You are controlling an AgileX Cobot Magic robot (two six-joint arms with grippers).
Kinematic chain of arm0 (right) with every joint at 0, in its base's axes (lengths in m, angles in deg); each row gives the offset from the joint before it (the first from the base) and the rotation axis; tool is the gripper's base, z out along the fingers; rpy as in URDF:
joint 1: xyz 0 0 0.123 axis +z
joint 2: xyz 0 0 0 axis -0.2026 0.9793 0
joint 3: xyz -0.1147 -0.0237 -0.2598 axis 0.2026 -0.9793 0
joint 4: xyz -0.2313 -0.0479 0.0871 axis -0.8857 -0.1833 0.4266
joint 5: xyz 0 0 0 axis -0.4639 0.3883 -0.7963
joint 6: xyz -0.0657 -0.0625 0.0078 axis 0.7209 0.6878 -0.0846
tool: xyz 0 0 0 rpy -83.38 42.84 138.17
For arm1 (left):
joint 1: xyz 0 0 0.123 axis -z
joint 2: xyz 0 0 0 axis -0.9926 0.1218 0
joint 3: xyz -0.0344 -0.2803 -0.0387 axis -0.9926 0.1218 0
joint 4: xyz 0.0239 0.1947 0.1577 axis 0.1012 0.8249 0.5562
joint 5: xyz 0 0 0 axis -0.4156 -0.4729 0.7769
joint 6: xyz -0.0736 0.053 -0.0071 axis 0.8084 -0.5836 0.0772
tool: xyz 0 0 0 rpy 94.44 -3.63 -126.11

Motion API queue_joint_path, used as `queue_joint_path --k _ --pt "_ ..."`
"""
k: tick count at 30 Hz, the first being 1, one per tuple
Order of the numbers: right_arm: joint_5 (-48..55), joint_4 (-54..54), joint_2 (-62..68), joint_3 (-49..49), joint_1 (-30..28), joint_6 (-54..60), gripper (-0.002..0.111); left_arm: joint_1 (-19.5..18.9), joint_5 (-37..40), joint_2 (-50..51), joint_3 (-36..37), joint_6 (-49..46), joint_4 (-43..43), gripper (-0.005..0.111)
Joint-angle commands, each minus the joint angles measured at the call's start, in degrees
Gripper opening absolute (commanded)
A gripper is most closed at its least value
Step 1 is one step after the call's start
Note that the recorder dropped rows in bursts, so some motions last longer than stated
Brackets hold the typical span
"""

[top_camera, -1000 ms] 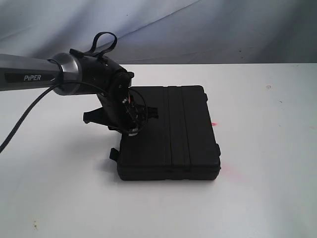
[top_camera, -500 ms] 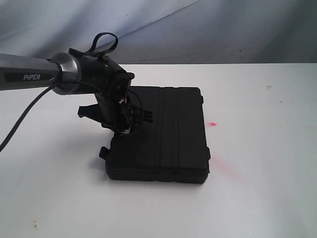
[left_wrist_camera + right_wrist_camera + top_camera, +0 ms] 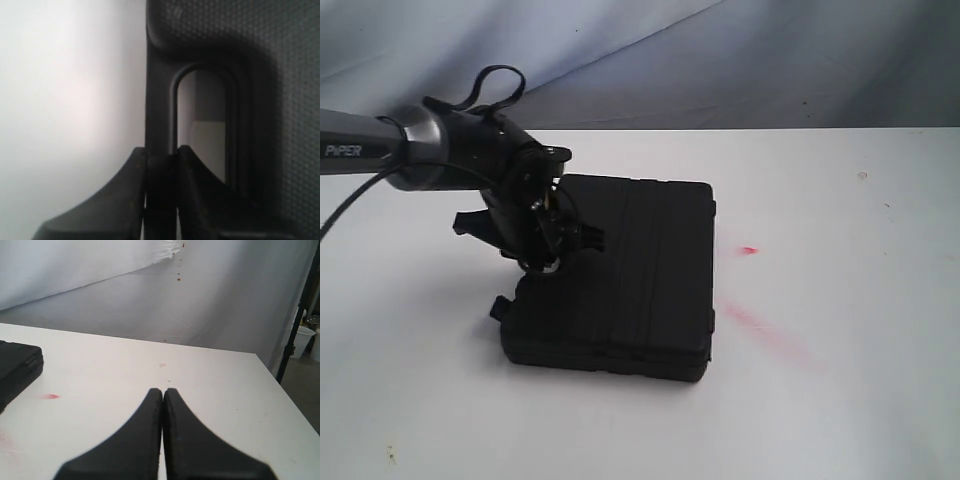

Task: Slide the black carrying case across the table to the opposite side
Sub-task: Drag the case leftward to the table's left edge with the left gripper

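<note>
The black carrying case (image 3: 620, 280) lies flat on the white table (image 3: 840, 400), left of centre in the exterior view. My left gripper (image 3: 542, 258) hangs over the case's left edge, its wrist hiding the handle there. In the left wrist view the left gripper (image 3: 161, 150) is shut on the case's handle bar (image 3: 160, 115), one finger outside, one inside the handle opening. A corner of the case (image 3: 17, 365) shows in the right wrist view. My right gripper (image 3: 163, 391) is shut on nothing, above bare table, and is outside the exterior view.
Red smudges (image 3: 760, 325) mark the table right of the case. A grey cloth backdrop (image 3: 720, 60) hangs behind the table's far edge. The table's right edge (image 3: 285, 390) and a white bucket (image 3: 302, 340) on the floor appear in the right wrist view.
The left arm has drawn the case leftward and a little toward the front edge, with the case turning slightly. More of the red smudge is uncovered.
</note>
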Motion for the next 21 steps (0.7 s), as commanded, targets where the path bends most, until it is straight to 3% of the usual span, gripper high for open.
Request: queue_joint_path --k 1,5,11,14,21 --pt "0.11 0.21 -0.24 -0.22 -0.38 -0.34 0.000 -5.14 -2.73 -5.53 6.02 -2.71 1.68 0.000" --pt "0.11 0.21 -0.24 -0.22 -0.38 -0.34 0.000 -11.92 -5.72 -9.92 12.30 -6.60 1.68 0.000" --pt "0.11 0.21 -0.24 -0.22 -0.38 -0.34 0.000 -21.48 -5.27 -12.28 14.41 -13.07 0.96 0.000" --pt "0.11 0.21 -0.24 -0.22 -0.38 -0.34 0.000 -26.09 -7.96 -12.28 15.28 -18.62 -3.30 0.000" --pt "0.11 0.21 -0.24 -0.22 -0.38 -0.34 0.000 -31.46 -9.15 -12.16 15.47 -22.24 -3.99 0.000"
